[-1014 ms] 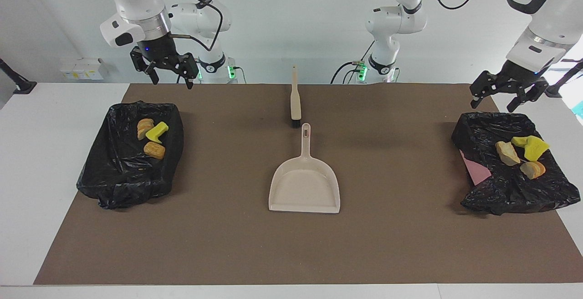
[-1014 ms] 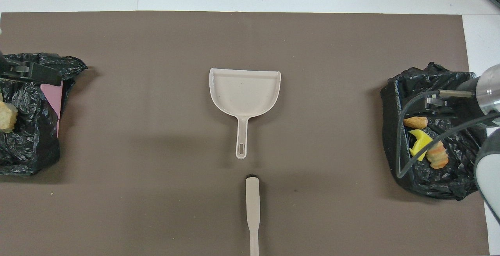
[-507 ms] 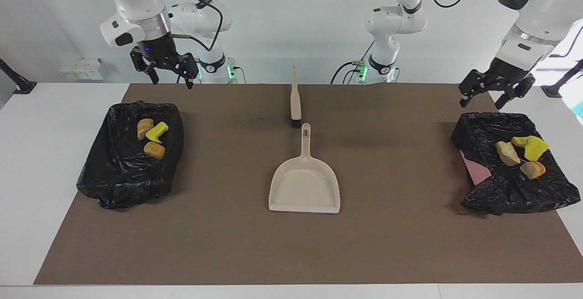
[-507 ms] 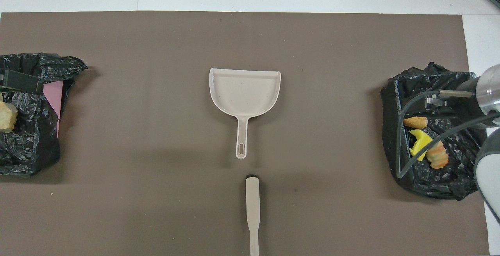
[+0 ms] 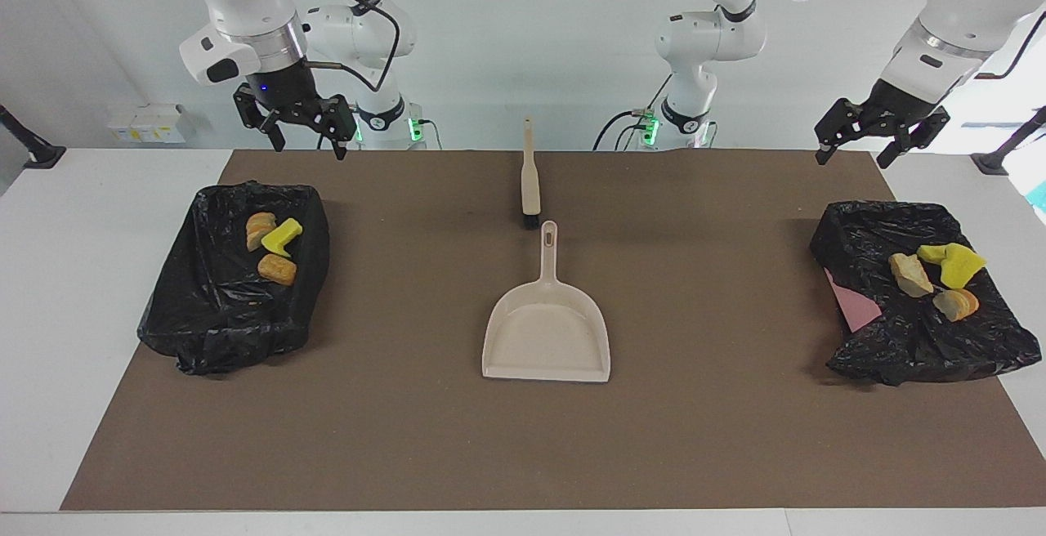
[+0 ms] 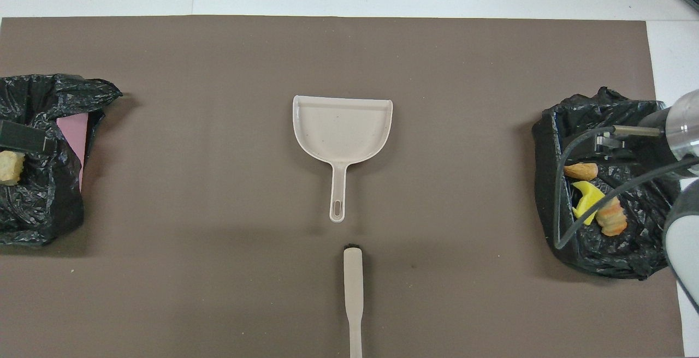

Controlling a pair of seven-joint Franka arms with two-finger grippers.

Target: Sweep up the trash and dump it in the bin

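- All the visible trash (image 5: pixel 274 247) lies in the two black-lined bins: three scraps in the bin (image 5: pixel 237 274) at 9 o'clock in the facing view, the others (image 5: pixel 936 274) in the bin (image 5: pixel 915 291) at 3 o'clock.
- The dustpan (image 5: pixel 546 332) and brush (image 5: pixel 530 180) lie at the bench's (image 5: pixel 523 438) centre, the pan empty.
- Left pincer (image 5: pixel 881 134) and right pincer (image 5: pixel 298 123) hang spread, empty.
- The job looks finished.
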